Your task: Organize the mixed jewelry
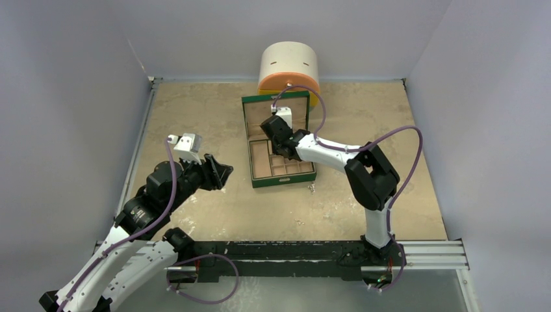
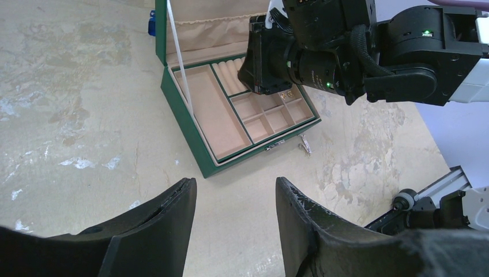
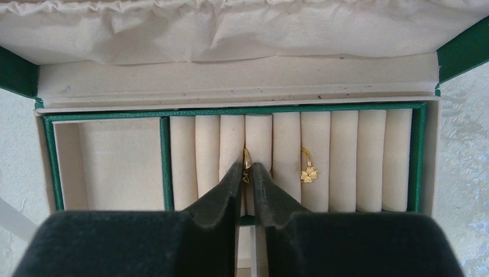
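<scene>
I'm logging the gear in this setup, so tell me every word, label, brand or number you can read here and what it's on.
None can be read in any view.
Right arm's black wrist housing: a line of tiny pale print, too small to read.
Green box, cream and orange cylinder, gold ring held by the right gripper: no lettering visible.

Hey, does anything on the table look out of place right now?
One small silvery piece lies loose on the table outside the green box, near its front edge, in no compartment. Inside, the flower ring sits in the ring rolls, and the right gripper pinches another gold ring there.
</scene>
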### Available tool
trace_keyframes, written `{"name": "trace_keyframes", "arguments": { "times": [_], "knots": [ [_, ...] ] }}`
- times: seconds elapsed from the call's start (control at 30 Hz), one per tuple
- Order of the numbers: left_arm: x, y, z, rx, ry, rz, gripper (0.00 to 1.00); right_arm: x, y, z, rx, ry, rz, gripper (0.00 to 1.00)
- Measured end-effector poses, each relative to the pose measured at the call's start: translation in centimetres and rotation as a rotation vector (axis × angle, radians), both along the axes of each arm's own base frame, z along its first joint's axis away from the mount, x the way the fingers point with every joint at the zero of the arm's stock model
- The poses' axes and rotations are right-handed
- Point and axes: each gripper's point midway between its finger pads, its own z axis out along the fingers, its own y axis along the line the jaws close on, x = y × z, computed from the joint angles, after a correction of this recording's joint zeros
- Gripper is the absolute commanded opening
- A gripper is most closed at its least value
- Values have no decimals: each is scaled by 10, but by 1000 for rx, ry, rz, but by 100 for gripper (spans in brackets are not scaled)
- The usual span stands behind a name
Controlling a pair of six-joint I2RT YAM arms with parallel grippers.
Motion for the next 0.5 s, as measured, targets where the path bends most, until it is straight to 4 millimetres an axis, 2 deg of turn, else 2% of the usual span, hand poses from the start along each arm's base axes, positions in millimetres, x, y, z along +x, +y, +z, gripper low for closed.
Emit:
{"name": "trace_keyframes", "arguments": {
  "times": [0.07, 0.27, 0.5],
  "knots": [
    [0, 0, 0, 0, 0, 0, 52, 0, 0, 1, 1, -1, 0, 23],
    [0, 0, 0, 0, 0, 0, 52, -2, 4, 11, 32, -4, 12, 28],
    [0, 0, 0, 0, 0, 0, 52, -14, 22, 48, 125, -46, 57, 29]
  ]
}}
